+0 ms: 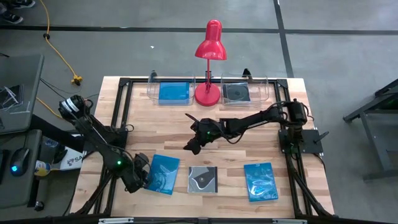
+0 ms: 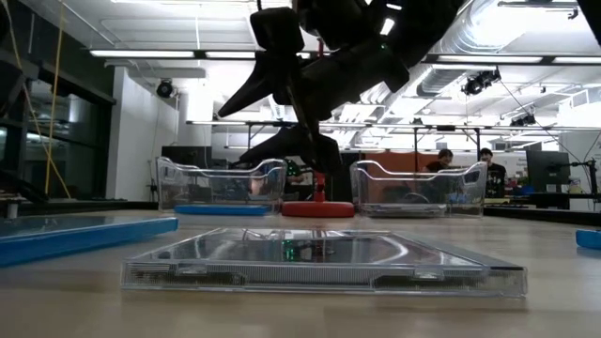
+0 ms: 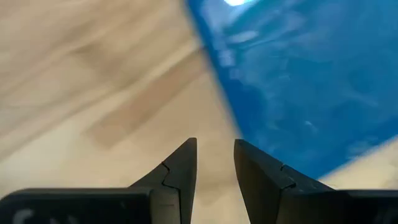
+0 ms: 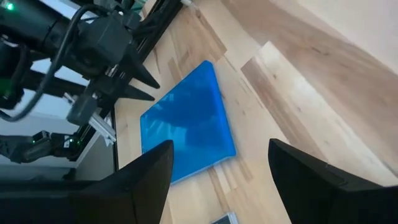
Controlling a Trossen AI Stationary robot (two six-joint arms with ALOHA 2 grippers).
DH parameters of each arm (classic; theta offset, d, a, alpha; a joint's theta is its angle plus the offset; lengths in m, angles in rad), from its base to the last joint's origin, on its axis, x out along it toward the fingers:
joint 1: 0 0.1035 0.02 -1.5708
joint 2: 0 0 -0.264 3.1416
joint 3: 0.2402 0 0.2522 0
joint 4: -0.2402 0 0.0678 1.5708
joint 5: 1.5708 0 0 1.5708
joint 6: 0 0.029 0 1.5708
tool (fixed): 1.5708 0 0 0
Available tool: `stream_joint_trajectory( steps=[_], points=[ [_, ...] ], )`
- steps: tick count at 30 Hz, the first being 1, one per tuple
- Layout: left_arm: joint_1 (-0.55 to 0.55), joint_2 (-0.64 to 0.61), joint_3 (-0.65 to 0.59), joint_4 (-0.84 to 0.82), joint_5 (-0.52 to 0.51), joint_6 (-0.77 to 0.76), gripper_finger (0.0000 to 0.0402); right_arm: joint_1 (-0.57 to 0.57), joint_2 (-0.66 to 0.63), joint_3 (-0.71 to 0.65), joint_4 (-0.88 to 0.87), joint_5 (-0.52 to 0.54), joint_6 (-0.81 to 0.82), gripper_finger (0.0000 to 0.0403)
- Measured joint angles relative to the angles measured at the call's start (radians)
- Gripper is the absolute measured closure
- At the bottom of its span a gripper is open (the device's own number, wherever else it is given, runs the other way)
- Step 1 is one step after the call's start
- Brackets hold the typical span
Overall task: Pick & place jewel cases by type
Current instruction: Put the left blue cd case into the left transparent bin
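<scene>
Three jewel cases lie flat along the table's near side: a blue one (image 1: 163, 174), a dark one with a white swirl (image 1: 203, 180) and another blue one (image 1: 260, 181). My left gripper (image 1: 143, 178) points down just left of the first blue case (image 3: 292, 93). Its fingers stand narrowly open over bare wood at the case's left edge. My right gripper (image 1: 191, 148) hangs wide open above the table's middle, with nothing in it. In the right wrist view it looks down on the same blue case (image 4: 186, 124) and on the left gripper (image 4: 154, 89).
Two clear trays stand at the far edge. The left tray (image 1: 151, 93) holds a blue case (image 1: 174, 92) and the right tray (image 1: 264, 90) holds a dark case (image 1: 236, 92). A red desk lamp (image 1: 209, 62) stands between them. Bare wood lies mid-table.
</scene>
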Motion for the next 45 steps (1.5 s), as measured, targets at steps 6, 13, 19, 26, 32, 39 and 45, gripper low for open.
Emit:
stream_joint_trajectory(
  steps=[6, 13, 19, 26, 32, 39, 45],
  points=[
    [0.009, 0.003, 0.004, -0.018, 0.025, 0.013, 0.0296, 0.007, 0.000, 0.000, -0.037, 0.052, 0.048, 0.0155],
    [0.016, 0.024, 0.004, 0.011, 0.045, 0.045, 0.0296, 0.015, 0.002, 0.000, -0.035, 0.084, 0.122, 0.0155],
    [0.013, 0.094, 0.005, 0.103, 0.059, 0.064, 0.0296, 0.028, 0.022, 0.000, -0.032, 0.074, 0.149, 0.0155],
    [0.013, 0.108, 0.006, 0.096, 0.062, 0.058, 0.0296, 0.052, 0.170, 0.072, 0.008, -0.006, 0.207, 0.0155],
    [0.013, 0.109, 0.006, 0.096, 0.066, 0.063, 0.0296, 0.073, 0.318, 0.255, -0.006, -0.121, 0.238, 0.0155],
    [0.013, 0.110, 0.005, 0.096, 0.057, 0.065, 0.0296, 0.108, 0.431, 0.491, -0.217, -0.189, 0.152, 0.0155],
    [0.013, 0.110, 0.005, 0.096, 0.051, 0.063, 0.0296, 0.116, 0.432, 0.531, -0.288, -0.174, 0.126, 0.0155]
  ],
)
